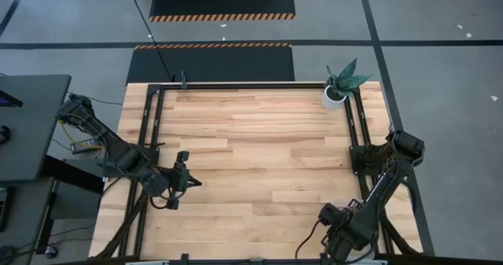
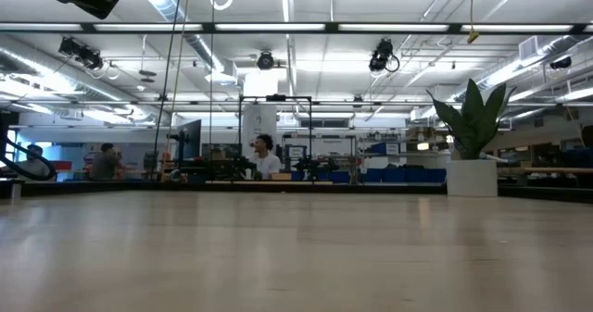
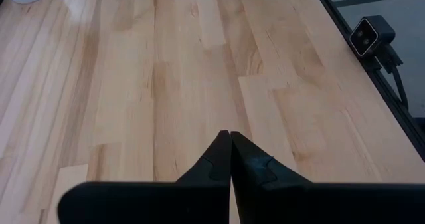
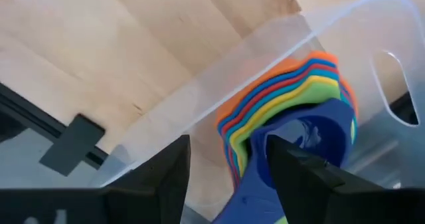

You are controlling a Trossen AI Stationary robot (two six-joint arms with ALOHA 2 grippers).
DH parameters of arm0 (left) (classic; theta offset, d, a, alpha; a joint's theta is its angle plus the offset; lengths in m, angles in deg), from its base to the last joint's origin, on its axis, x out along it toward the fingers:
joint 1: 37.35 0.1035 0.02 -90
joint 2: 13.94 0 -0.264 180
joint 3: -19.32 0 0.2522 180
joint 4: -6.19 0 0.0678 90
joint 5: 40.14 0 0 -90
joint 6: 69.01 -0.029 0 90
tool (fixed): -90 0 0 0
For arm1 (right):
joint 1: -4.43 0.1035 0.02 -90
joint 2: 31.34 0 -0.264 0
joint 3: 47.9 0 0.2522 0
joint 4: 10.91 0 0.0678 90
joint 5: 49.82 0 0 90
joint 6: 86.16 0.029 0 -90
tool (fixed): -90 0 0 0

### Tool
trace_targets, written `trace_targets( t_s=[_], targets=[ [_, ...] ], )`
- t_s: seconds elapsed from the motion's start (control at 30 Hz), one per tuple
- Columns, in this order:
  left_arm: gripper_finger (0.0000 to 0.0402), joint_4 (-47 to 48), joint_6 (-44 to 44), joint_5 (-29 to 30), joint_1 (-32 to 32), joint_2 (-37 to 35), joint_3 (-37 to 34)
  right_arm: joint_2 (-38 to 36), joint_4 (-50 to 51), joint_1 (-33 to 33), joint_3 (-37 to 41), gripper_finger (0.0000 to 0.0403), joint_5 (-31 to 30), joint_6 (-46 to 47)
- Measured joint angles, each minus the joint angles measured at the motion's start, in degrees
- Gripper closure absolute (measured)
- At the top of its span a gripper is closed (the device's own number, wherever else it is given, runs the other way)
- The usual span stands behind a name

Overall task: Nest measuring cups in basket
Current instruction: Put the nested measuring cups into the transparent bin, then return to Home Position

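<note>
Seven measuring cups (image 4: 299, 98) are seen nested in the clear basket (image 4: 265, 44) at the worktop's (image 1: 259, 147) near right corner, handles stacked together, pointing toward the right tool (image 4: 229, 164), whose jaws are parted around them. The left tool (image 3: 230, 159) is closed, empty.

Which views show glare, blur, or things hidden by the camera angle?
Low view: bright ceiling strip lights reflect as pale sheen on the wooden table. Right wrist view: the clear translucent plastic basket blurs the stacked coloured plastic measuring cups behind its wall; the right gripper looks soft. High view: the right arm mostly hides the basket.
</note>
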Motion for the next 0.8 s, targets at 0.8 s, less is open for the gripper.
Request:
trace_targets(
  t_s=[0.8],
  targets=[
    [0.0395,0.22,-0.15,-0.02,-0.01,-0.01,0.00,-0.22,17.60,-0.11,-12.73,0.0200,-2.79,-2.70]
  ],
)
